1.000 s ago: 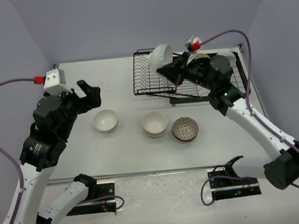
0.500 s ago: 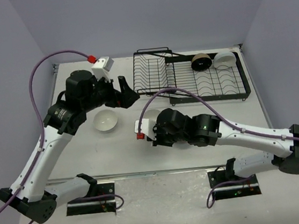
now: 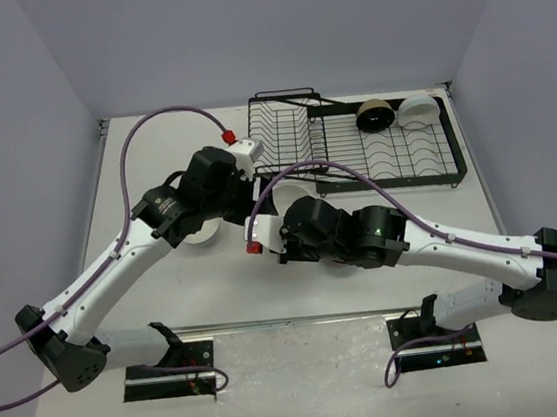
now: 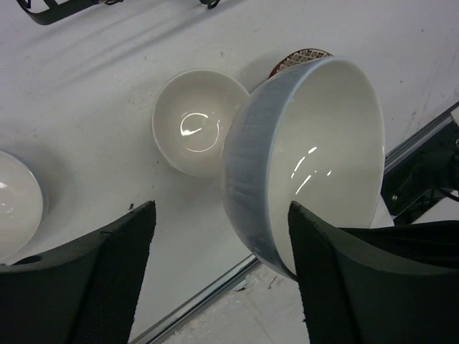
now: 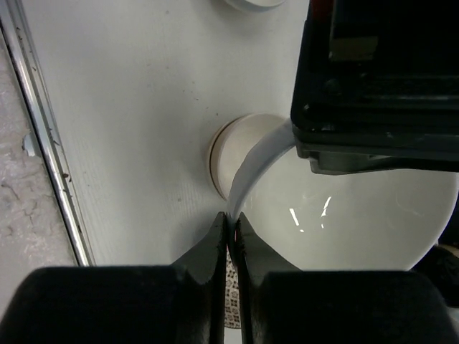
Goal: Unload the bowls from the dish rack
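Right claw (image 5: 231,240) pinches the rim of a white bowl (image 4: 323,158), so it hangs tilted over the desk's (image 4: 86,86) centre, probably to pass to the left claw. Left claw (image 4: 221,209) gapes wide, empty. Two bowls sit at one o'clock in the dish rack (image 3: 285,132).

Nearest bowl (image 4: 315,158) white w/ grey-blue outside, table bowl (image 4: 192,122) cream, third bowl (image 4: 307,54) red-patterned, rack (image 3: 393,150) blk wire.

No legible text, label, brand, number or sign on anything here.

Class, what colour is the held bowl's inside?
The bowl is white inside; left wrist view.
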{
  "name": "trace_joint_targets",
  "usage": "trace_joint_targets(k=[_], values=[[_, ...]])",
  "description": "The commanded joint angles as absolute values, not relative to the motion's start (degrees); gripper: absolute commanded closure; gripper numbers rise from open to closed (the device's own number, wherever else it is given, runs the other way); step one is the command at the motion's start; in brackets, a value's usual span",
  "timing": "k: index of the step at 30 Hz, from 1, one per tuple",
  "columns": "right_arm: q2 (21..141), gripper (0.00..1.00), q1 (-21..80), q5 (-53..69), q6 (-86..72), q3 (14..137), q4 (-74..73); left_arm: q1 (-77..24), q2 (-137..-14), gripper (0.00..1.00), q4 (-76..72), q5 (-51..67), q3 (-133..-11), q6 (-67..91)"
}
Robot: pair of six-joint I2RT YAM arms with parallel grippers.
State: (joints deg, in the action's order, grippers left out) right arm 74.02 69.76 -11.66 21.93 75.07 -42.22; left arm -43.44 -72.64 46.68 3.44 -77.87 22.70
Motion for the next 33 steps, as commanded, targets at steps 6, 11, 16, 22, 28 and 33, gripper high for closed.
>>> trace_joint_targets(k=[6,11,16,22,28,33], values=[[77.8,1.00,70.2,-17.8,24.3,81.6,-39.3,-44.3,-75.0,0.84,46.1,-1.2,-78.0,21.7],[79.8,1.00,70.2,-19.0,23.5,82.5,-39.2,-44.3,-75.5,1.00,45.8,-3.9,-78.0,21.8],[80.2,0.68,70.2,-20.6,22.5,81.7,-36.5,-44.2,-75.4,1.00,45.6,-11.2,-76.7,23.1],[73.6,0.01,69.2,-24.6,20.2,74.1,-30.4,-31.3,-71.9,1.00,44.1,-13.1,-71.9,25.6],[61.9,0.01,63.6,-22.2,16.7,64.2,-25.4,-12.8,-67.1,1.00,39.2,-7.8,-65.5,24.6],[57.8,0.01,62.1,-24.3,15.0,61.0,-23.6,-4.9,-69.8,1.00,32.3,-4.4,-60.2,25.6]])
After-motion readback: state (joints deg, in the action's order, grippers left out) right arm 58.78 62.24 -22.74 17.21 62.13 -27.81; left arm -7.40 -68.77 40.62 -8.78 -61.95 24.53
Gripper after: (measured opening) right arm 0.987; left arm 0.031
